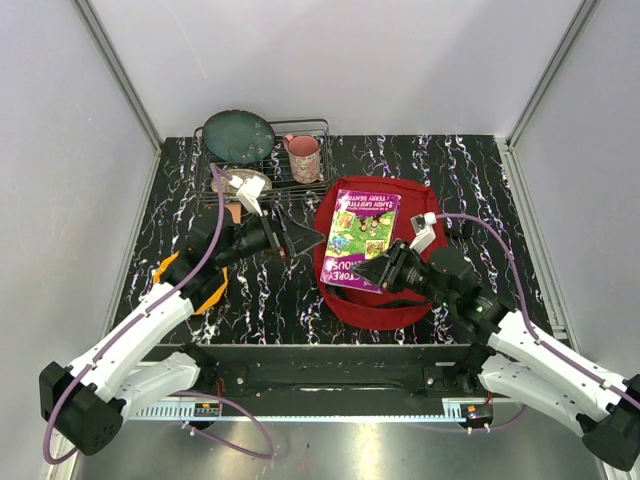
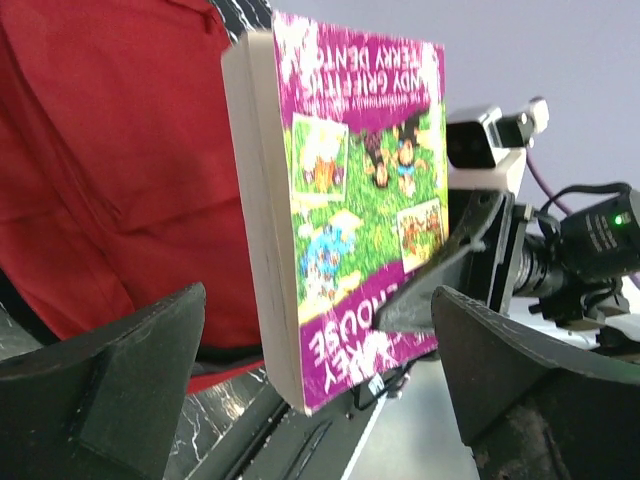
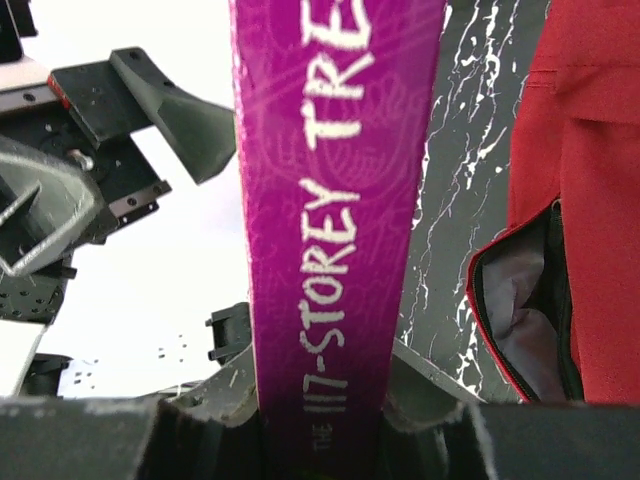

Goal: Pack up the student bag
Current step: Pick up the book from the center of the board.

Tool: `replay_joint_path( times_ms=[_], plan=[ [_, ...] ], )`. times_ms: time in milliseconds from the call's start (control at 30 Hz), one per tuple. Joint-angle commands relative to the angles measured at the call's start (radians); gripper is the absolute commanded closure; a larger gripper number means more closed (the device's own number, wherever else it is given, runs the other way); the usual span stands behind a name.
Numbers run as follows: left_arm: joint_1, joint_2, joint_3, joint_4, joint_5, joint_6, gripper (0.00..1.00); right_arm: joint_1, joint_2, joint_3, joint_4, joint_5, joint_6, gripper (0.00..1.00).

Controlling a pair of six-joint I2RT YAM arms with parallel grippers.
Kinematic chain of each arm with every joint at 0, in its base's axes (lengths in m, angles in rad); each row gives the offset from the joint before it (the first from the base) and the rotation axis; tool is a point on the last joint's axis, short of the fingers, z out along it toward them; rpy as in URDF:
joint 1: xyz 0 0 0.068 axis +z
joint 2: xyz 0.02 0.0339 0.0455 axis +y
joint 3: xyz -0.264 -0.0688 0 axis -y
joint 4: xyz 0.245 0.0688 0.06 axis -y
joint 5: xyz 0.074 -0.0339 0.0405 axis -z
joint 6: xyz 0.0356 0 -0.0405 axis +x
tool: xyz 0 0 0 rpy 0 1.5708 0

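Right wrist view: right claw [image 3: 320,405] clamped on spine end of purple book [image 3: 335,200], book raised over student bag [image 1: 372,308]. Beside it, left claw [image 1: 303,238]: jaws wide apart, just off book's left edge. Bag lies on bench [image 1: 270,290] centre-right, under book; zip mouth [image 3: 520,320] only partly open. Risk: 1-claw grip at 1 end, so book may pivot and snag the mouth.

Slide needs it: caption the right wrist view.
Right gripper clamps the purple book, spine toward camera; the student bag unzipped at right.
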Motion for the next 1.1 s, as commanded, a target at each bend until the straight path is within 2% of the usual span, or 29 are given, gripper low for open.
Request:
replay_joint_path(
  times_ms=[0,133,233,300,433,533,567,633,667,700,767,800,833,867,900,967,1067],
  plan=[
    [0.036,0.055,0.041,0.091,0.008,-0.001,0.01,0.003,-0.017,0.062,0.093,-0.124,-0.039,1.0],
    [0.037,0.185,0.05,0.28,0.117,-0.07,0.01,0.003,-0.003,0.038,0.216,-0.231,-0.002,1.0],
    [0.037,0.266,0.079,0.353,0.18,-0.105,0.01,0.005,-0.001,0.012,0.309,-0.296,0.027,1.0],
    [0.039,0.306,0.085,0.391,0.208,-0.133,0.01,0.003,0.003,-0.002,0.339,-0.339,0.036,1.0],
    [0.041,0.339,0.079,0.569,0.265,-0.213,0.01,0.003,0.028,-0.004,0.326,-0.369,0.04,1.0],
    [0.041,0.339,0.085,0.614,0.292,-0.224,0.15,0.003,0.03,-0.014,0.31,-0.371,0.029,1.0],
    [0.042,0.34,0.091,0.617,0.302,-0.224,0.29,0.003,0.028,-0.014,0.302,-0.357,0.024,1.0],
    [0.041,0.339,0.093,0.625,0.318,-0.224,0.42,0.003,0.023,-0.011,0.281,-0.345,0.004,1.0],
    [0.042,0.337,0.091,0.628,0.338,-0.224,0.59,0.003,0.022,-0.005,0.271,-0.333,-0.012,1.0],
    [0.041,0.336,0.09,0.629,0.345,-0.225,0.66,0.003,0.023,-0.001,0.259,-0.328,-0.023,0.99],
    [0.042,0.33,0.082,0.622,0.351,-0.221,0.87,0.003,0.034,0.027,0.196,-0.288,-0.043,0.97],
    [0.041,0.321,0.079,0.611,0.351,-0.216,1.0,0.003,0.039,0.036,0.172,-0.27,-0.046,0.94],
    [0.042,0.314,0.078,0.579,0.331,-0.202,1.0,0.003,0.039,0.047,0.137,-0.233,-0.048,0.86],
    [0.041,0.304,0.073,0.554,0.311,-0.192,1.0,0.003,0.036,0.05,0.121,-0.212,-0.051,0.62],
    [0.042,0.279,0.071,0.486,0.288,-0.179,1.0,0.003,0.03,0.05,0.103,-0.192,-0.049,0.44],
    [0.047,0.245,0.073,0.381,0.163,-0.132,1.0,0.003,-0.005,0.049,0.077,-0.114,-0.037,0.19],
    [0.079,0.17,0.047,0.275,0.014,-0.135,1.0,0.003,-0.076,0.029,0.03,0.006,-0.011,0.12]
  ],
)
